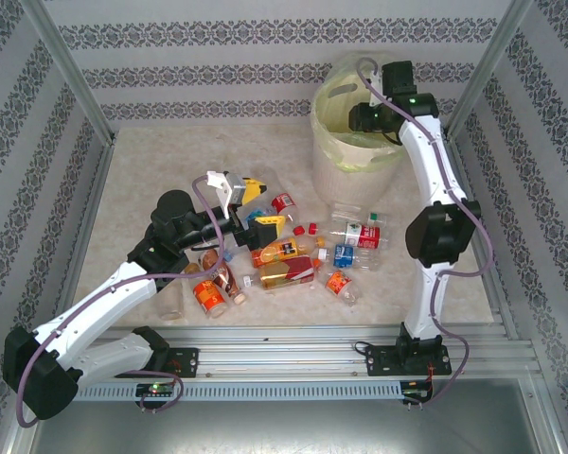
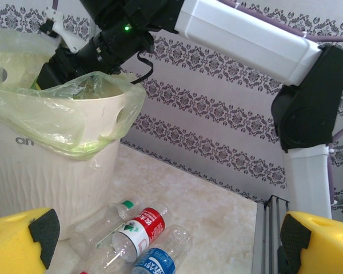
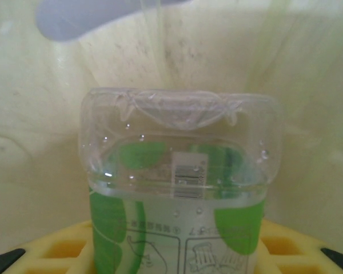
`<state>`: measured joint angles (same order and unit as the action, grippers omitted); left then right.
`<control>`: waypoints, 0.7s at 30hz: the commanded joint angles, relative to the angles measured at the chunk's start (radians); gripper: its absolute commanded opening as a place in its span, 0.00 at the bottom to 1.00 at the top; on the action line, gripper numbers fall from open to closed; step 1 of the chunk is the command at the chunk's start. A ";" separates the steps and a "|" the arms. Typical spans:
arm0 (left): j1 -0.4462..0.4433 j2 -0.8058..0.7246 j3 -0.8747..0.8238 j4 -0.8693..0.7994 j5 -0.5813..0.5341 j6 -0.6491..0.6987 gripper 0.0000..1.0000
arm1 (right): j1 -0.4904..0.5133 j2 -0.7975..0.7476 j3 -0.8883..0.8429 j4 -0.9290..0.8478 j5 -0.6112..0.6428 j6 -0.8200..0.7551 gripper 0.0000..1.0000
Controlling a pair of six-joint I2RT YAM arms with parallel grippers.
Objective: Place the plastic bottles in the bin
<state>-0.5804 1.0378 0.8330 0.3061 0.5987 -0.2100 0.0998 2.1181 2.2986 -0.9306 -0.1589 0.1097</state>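
The right claw is clamped on a clear bottle with a green label, holding it within the mouth of the bag-lined bin. The left claw stands wide apart above the other bottles, which lie scattered on the worktop near the bin.

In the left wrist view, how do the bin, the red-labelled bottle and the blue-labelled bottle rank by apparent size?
1. bin, by far the largest.
2. red-labelled bottle and blue-labelled bottle: they look alike; the frame edge cuts the blue one.
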 commanded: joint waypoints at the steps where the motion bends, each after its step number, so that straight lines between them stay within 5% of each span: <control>1: 0.013 0.005 0.009 0.022 0.019 0.011 1.00 | -0.009 0.052 0.084 -0.117 -0.004 0.027 0.47; 21: 0.014 0.004 0.008 0.022 0.025 0.010 1.00 | -0.009 0.004 0.157 -0.169 0.005 0.053 0.79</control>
<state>-0.5804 1.0397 0.8330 0.3058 0.6022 -0.2100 0.0998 2.1876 2.4123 -1.0721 -0.1585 0.1589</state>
